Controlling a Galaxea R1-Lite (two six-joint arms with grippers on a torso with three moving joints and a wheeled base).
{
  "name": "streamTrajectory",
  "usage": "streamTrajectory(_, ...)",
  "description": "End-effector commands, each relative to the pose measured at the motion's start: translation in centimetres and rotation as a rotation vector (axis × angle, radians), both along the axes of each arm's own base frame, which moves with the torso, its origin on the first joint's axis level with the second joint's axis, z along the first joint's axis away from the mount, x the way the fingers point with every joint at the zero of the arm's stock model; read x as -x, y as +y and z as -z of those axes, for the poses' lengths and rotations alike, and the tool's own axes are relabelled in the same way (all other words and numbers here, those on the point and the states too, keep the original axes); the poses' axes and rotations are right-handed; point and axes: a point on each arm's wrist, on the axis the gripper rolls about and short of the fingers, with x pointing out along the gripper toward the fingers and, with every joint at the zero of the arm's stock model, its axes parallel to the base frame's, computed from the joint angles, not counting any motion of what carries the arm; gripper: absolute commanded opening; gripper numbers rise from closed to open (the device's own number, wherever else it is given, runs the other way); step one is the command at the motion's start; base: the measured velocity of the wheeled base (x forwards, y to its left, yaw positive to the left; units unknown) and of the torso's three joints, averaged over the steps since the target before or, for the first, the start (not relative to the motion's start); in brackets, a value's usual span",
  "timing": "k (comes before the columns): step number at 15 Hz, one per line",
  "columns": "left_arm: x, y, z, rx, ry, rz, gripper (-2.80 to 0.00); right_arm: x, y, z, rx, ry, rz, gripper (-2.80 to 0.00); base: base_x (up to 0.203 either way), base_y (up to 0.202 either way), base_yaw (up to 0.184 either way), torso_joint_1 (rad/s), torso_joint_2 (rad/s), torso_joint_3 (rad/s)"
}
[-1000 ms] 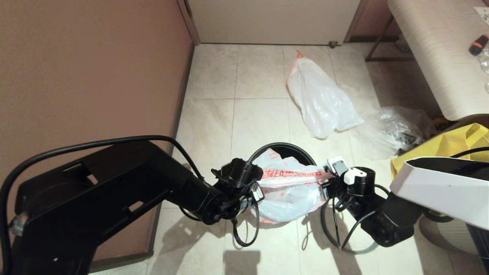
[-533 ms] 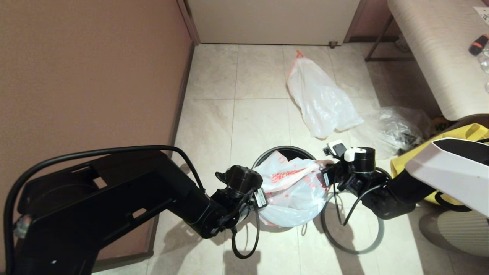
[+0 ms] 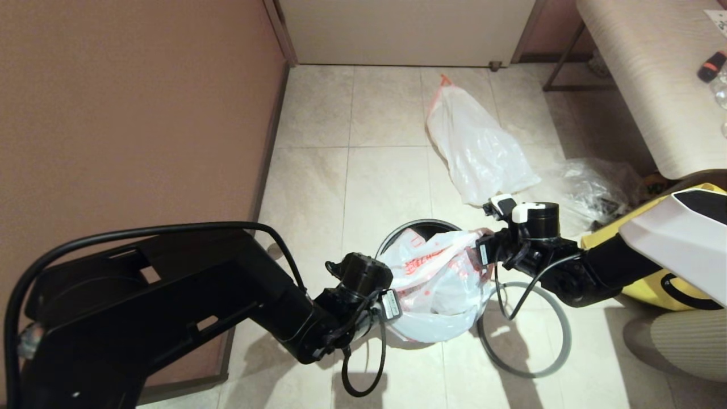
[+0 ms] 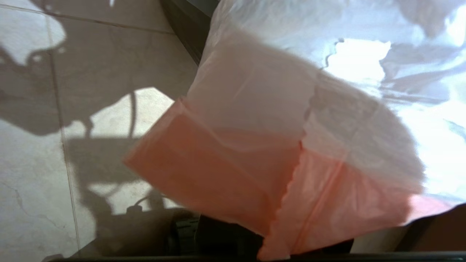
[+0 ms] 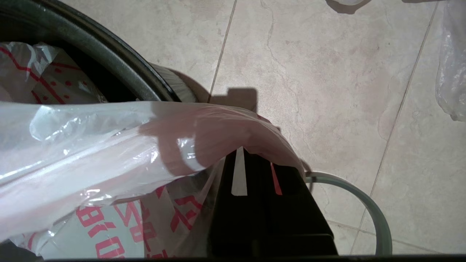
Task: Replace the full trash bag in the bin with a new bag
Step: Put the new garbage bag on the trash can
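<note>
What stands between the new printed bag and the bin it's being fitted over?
Nothing visible. The new bag, held by the left gripper and right gripper, already drapes over the bin. The grey hoop and full trash bag lie aside on the floor.

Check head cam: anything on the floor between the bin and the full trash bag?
Nothing: in the head view only bare floor tile lies between the bin and the full trash bag.
</note>
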Motion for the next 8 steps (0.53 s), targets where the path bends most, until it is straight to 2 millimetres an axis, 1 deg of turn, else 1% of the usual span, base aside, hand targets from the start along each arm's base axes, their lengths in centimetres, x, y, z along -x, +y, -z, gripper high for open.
streamTrajectory(1, 0.3, 0.0, 0.2, 0.0, 0.009, 0.015, -2.8, -0.3, 0.1, -0.6, -0.005, -0.015, 0.0, -2.8, 0.0, 0.0, 0.0, 0.0, 0.0, 0.0)
streamTrajectory(2, 0.4, 0.1, 0.2, 0.001, 0.017, 0.034, -2.8, -0.4, 0.1, -0.7, -0.009, -0.016, 0.001, -2.8, 0.0, 0.0, 0.0, 0.0, 0.0, 0.0)
streamTrajectory(4, 0.9, 0.3, 0.2, 0.014, 0.039, 0.088, -2.8, -1.2, 0.1, -1.6, -0.072, -0.02, 0.024, -2.8, 0.0, 0.0, 0.0, 0.0, 0.0, 0.0)
streamTrajectory(5, 0.9, 0.3, 0.1, 0.016, 0.039, 0.097, -2.8, -1.3, 0.1, -1.9, -0.089, 0.001, 0.032, -2.8, 0.0, 0.0, 0.0, 0.0, 0.0, 0.0)
streamTrajectory(7, 1.0, 0.3, 0.2, 0.012, 0.039, 0.101, -2.8, -1.1, 0.1, -3.0, -0.106, -0.016, 0.031, -2.8, 0.0, 0.0, 0.0, 0.0, 0.0, 0.0)
streamTrajectory(8, 1.0, 0.3, 0.2, 0.011, 0.039, 0.104, -2.8, -0.8, 0.3, -3.1, -0.11, 0.003, 0.03, -2.8, 0.0, 0.0, 0.0, 0.0, 0.0, 0.0)
